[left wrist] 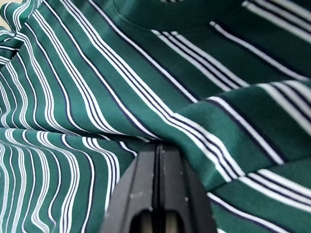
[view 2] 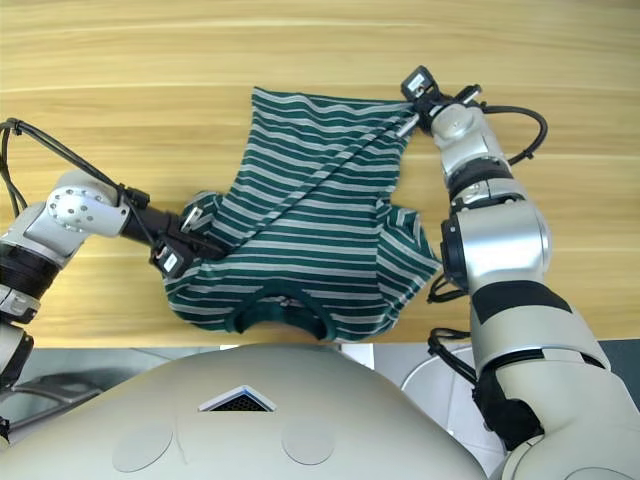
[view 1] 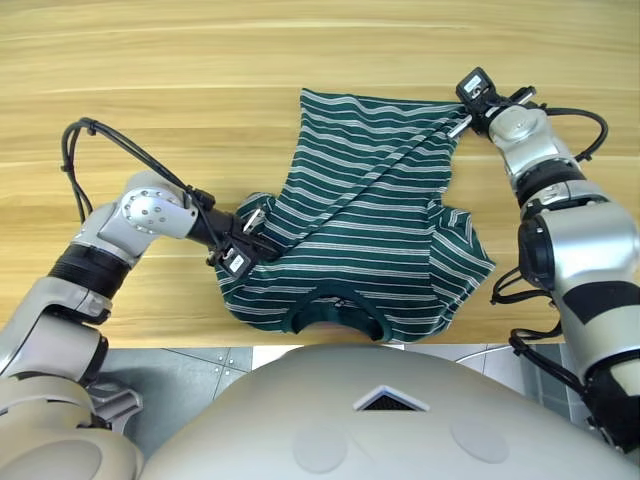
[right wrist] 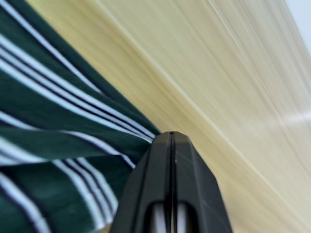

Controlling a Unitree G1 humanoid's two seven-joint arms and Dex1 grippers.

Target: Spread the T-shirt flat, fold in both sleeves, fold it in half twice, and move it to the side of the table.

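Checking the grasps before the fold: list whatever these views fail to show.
- Sleeve beside the left end effector: head views, bunched under T-shirt folds.
- Cloth held inside the right end effector: right wrist view, its own shut tip covers it.
- Table beneath the T-shirt: covered in every view.

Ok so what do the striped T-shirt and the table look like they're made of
T-shirt: soft matte knit, likely cotton jersey; it drapes and creases in loose folds, and the stripes bend with them. Table: light wood or wood-look laminate, smooth with a slight sheen; long grain lines show, but which of the two stays unclear.
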